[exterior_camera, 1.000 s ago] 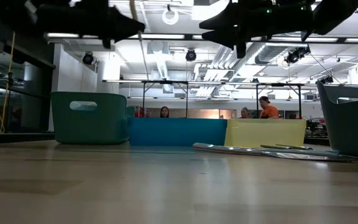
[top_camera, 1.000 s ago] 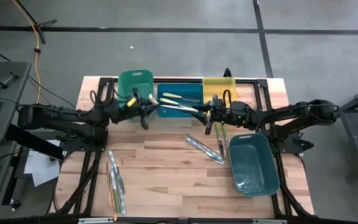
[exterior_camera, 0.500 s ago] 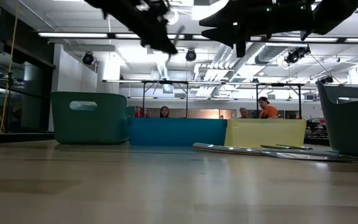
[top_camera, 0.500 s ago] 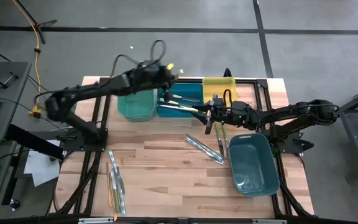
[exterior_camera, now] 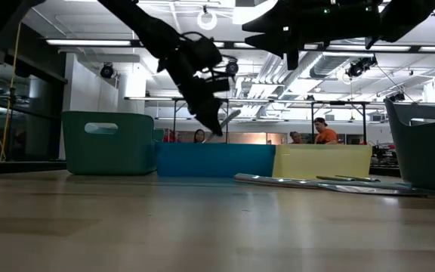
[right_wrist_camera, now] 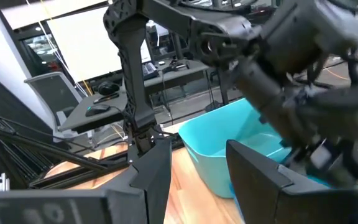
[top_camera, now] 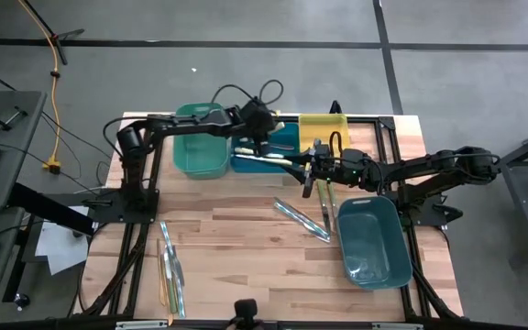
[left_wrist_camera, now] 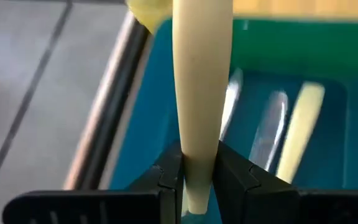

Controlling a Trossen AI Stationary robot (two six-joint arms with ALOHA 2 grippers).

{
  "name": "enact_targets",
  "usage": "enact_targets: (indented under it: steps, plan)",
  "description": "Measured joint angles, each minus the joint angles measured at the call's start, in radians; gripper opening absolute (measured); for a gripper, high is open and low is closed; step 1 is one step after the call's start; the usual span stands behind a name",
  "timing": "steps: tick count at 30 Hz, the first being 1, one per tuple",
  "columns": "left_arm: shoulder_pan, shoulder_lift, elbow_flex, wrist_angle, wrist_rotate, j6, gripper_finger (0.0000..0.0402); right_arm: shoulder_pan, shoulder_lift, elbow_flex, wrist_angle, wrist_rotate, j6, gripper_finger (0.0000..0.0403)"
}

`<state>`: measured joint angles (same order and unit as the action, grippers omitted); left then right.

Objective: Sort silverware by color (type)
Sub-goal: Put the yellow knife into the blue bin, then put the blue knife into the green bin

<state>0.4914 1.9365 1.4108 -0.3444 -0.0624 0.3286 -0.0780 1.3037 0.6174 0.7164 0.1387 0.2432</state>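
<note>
The left gripper (left_wrist_camera: pixel 197 177) is holding a pale yellow utensil (left_wrist_camera: pixel 201 93), fingers clamped on its handle, above the blue bin (top_camera: pixel 269 158). For a clean drop, lowering toward the yellow pieces inside looks advisable. The right gripper (top_camera: pixel 308 179), fingers apart, is waiting beside that bin.

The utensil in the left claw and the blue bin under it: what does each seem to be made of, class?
Utensil: handle looks like smooth, matte, pale yellow plastic, evenly coloured and without glare. Blue bin: apparently moulded plastic, slightly glossy, with a uniform colour and rounded inner walls.
</note>
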Motion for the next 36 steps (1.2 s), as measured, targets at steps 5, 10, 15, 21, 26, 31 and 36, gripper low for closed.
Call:
enact_targets:
  steps: [5,10,15,21,26,31,36]
  plan:
    - [-0.01,0.003,-0.001,-0.037,0.018,-0.001,0.0048,0.0,0.0,0.0,0.007,0.0,-0.016,0.0149]
    - [-0.018,-0.008,0.0,-0.058,0.029,-0.002,0.0059,0.0,0.0,0.0,0.006,0.0,-0.016,0.0149]
    - [-0.032,-0.006,-0.001,-0.076,0.029,0.012,0.0127,0.0,0.0,0.0,0.006,0.0,-0.016,0.0149]
    - [-0.037,-0.032,0.0,-0.076,0.029,0.014,0.0181,0.0,0.0,0.0,0.006,0.0,-0.016,0.0149]
    - [-0.03,-0.119,-0.001,-0.148,0.02,-0.008,0.0194,0.0,0.0,0.0,0.006,0.0,-0.027,0.0149]
    - [-0.018,-0.274,-0.037,-0.198,0.088,-0.094,0.019,0.0,0.0,0.0,0.007,0.0,-0.046,0.0149]
    - [-0.024,-0.502,-0.203,-0.091,0.226,-0.213,0.0181,-0.001,0.0,0.0,0.013,0.0,-0.063,0.0149]
